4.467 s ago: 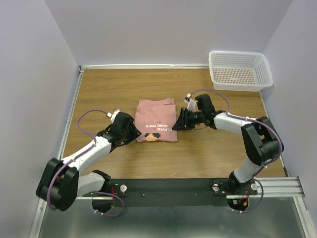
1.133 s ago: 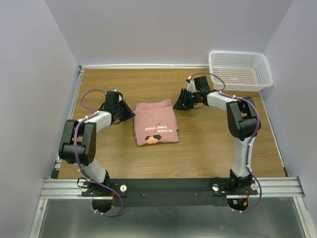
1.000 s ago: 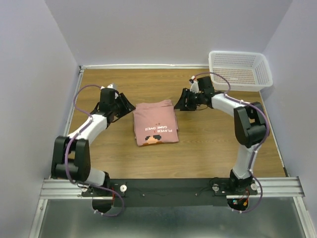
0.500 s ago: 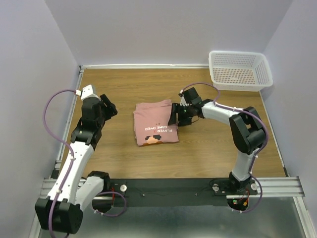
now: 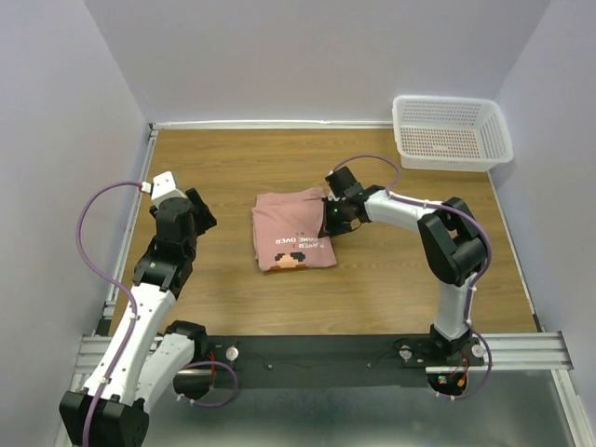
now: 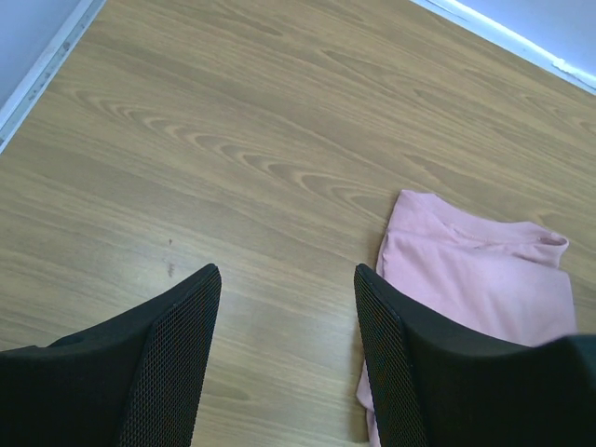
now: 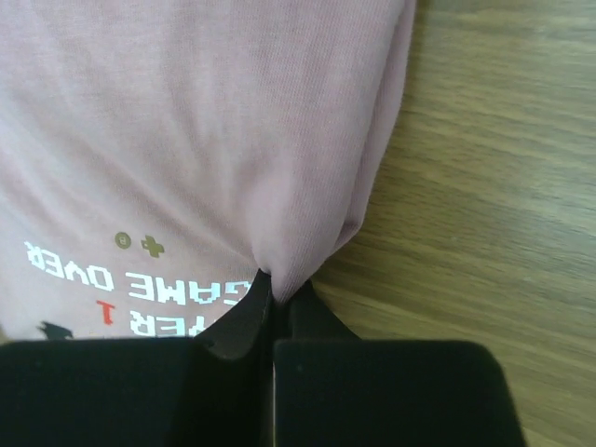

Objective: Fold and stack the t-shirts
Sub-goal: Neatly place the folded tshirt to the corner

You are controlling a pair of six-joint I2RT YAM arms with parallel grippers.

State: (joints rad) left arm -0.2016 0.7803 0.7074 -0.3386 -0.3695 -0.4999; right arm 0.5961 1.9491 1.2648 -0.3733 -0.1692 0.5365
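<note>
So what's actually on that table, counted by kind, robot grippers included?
pink t-shirt: 1
white mesh basket: 1
robot grippers: 2 (left gripper, right gripper)
Total: 4

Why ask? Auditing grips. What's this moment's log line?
left gripper: jaws open, empty | right gripper: jaws shut on pink t-shirt edge

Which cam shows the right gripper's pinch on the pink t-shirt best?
Right wrist: the right gripper pinches the t-shirt at its folded edge, close up. Top external shows it there, too small for detail. Left wrist shows only the t-shirt.
</note>
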